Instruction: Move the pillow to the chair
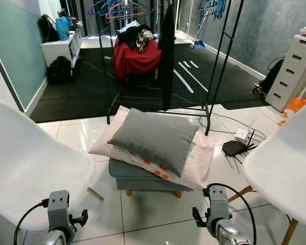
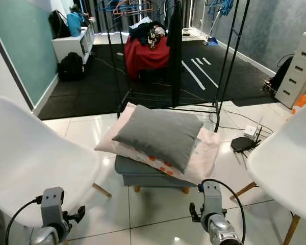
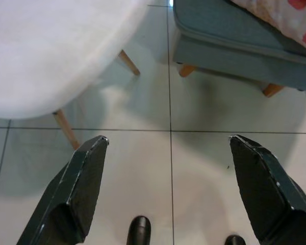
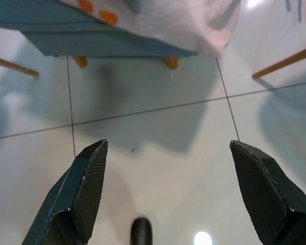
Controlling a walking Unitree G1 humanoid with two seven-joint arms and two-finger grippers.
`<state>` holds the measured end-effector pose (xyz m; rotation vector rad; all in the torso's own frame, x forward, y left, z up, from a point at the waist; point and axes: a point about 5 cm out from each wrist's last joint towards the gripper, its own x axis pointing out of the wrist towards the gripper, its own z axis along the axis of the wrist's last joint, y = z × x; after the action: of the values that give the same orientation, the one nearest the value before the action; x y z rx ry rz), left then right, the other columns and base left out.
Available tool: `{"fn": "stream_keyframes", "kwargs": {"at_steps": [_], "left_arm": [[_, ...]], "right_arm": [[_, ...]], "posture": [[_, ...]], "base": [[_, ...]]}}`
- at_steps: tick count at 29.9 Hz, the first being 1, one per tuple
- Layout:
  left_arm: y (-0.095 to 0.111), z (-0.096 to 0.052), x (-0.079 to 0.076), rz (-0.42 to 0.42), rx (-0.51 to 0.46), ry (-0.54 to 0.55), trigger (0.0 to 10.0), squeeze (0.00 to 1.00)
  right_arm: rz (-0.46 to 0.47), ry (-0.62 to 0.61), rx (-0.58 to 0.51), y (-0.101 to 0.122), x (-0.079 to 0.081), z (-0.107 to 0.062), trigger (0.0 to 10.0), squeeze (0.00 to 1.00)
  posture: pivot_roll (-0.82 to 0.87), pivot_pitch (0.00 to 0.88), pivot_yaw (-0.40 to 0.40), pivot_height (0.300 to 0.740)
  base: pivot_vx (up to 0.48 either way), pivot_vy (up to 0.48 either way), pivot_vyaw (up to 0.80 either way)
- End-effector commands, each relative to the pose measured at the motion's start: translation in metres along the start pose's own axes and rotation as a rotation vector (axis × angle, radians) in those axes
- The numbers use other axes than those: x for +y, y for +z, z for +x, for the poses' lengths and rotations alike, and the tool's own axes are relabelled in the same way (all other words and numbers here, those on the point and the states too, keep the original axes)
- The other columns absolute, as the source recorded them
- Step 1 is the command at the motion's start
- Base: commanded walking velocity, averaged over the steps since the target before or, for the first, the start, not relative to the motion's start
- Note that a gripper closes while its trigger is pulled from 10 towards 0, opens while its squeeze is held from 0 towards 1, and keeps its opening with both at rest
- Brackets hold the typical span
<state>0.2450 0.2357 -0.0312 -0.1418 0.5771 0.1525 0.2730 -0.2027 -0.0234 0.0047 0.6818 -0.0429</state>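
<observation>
A grey pillow (image 1: 154,138) lies on top of a larger pink pillow with orange spots (image 1: 194,163), both stacked on a low teal footstool (image 1: 135,178) straight ahead. A white shell chair (image 1: 30,163) stands at my left and another white chair (image 1: 288,163) at my right. Both arms hang low near the bottom of the head views. My left gripper (image 3: 168,148) is open over bare floor tiles beside the left chair's wooden legs. My right gripper (image 4: 168,153) is open over tiles in front of the footstool, nothing between its fingers.
A black clothes rack (image 1: 166,56) stands behind the footstool, with a red-draped pile of clothes (image 1: 137,53) beyond it on dark carpet. A router with cables (image 1: 235,147) lies on the floor at right. White drawers (image 1: 296,71) stand at far right.
</observation>
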Motion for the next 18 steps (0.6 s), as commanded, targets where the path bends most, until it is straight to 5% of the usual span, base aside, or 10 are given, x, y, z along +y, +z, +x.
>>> {"fn": "stream_keyframes", "kwargs": {"at_steps": [1,18], "left_arm": [[-0.0031,-0.0003,-0.0015,0.004,0.017,0.005,10.0,0.00],[-0.0006,0.0003,0.0009,-0.015,0.012,0.015,10.0,0.00]], "right_arm": [[-0.002,-0.012,0.011,-0.0030,-0.0050,-0.0011,10.0,0.00],[-0.001,-0.013,0.005,-0.0003,-0.0051,-0.0006,10.0,0.00]], "posture": [[-0.04,0.014,0.010,0.740],[-0.04,0.025,0.008,0.740]], "base": [[0.000,0.000,0.00],[0.000,0.000,0.00]]}}
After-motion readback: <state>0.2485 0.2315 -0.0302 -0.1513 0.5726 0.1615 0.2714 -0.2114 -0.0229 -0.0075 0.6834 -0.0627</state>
